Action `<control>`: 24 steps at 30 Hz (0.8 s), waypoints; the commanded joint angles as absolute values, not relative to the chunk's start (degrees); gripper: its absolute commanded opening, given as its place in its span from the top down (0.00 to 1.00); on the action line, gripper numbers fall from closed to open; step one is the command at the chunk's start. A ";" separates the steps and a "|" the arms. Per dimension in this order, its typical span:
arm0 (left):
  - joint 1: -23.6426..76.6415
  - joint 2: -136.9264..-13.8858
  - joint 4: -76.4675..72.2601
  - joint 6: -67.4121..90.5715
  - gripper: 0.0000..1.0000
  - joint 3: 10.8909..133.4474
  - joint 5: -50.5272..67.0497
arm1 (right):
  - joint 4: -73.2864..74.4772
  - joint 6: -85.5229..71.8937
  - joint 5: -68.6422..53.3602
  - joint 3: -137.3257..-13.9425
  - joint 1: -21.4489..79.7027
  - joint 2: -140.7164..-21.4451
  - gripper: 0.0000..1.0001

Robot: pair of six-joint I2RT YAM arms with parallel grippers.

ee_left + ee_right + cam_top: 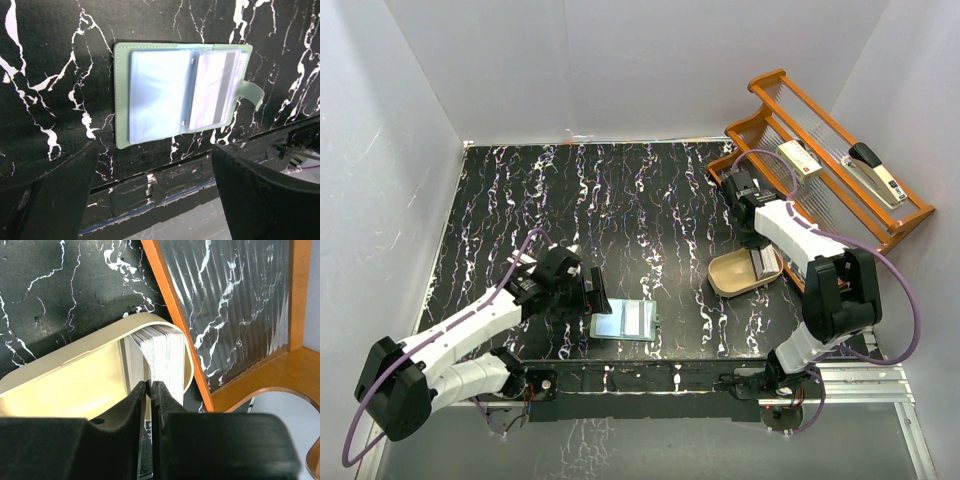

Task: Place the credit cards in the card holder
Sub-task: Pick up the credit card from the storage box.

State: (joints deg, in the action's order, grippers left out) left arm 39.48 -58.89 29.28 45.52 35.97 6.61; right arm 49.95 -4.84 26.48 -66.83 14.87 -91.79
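The card holder (pixel 623 322) lay open and flat on the black marble-patterned table (pixel 640 210), low in the overhead frame and just left of centre, close to the near edge. In the left wrist view its sage-green border framed two clear plastic sleeves. The right-hand sleeve held a pale card (pixel 215 90) with a dark stripe down it, and the snap tab (pixel 252 94) stuck out from the holder's right edge. The left gripper (pixel 592 295) hung just to the upper left of the holder, not touching it. Its two black fingers (pixel 65 195) stood wide apart at the bottom corners of the wrist view, with nothing between them.

The rest of the credit cards (pixel 165 352) stood on edge as a tight stack at the right end of a cream oval tray (pixel 75 385). That tray sat at centre right of the overhead frame, against the foot of an orange wooden rack (pixel 765 125). The right gripper (pixel 150 385) reached down into the tray at the left face of the stack. Its jaws were drawn almost together, and a thin grey card parted from the stack ran down between them, so it looked pinched on that single card.

A black stapler (pixel 876 173) and a small white box (pixel 800 158) rested on the rack's slatted shelf at upper right.
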 commanded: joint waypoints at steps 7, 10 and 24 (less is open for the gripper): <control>39.11 -63.01 25.52 47.65 0.11 33.36 5.53 | 54.12 -4.69 23.74 -71.55 14.32 -87.20 1.00; 39.11 -63.50 23.15 46.93 0.12 32.44 6.83 | 55.46 -5.65 20.96 -72.42 14.28 -86.19 1.00; 39.10 -66.65 6.15 49.23 0.29 25.07 21.37 | 51.79 -13.84 -2.14 -70.24 15.23 -74.69 1.00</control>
State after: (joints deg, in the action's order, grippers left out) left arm 39.31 -66.22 12.25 47.64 27.16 15.68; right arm 55.77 -10.55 8.54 -69.78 14.90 -79.29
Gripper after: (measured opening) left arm 0.736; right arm 0.009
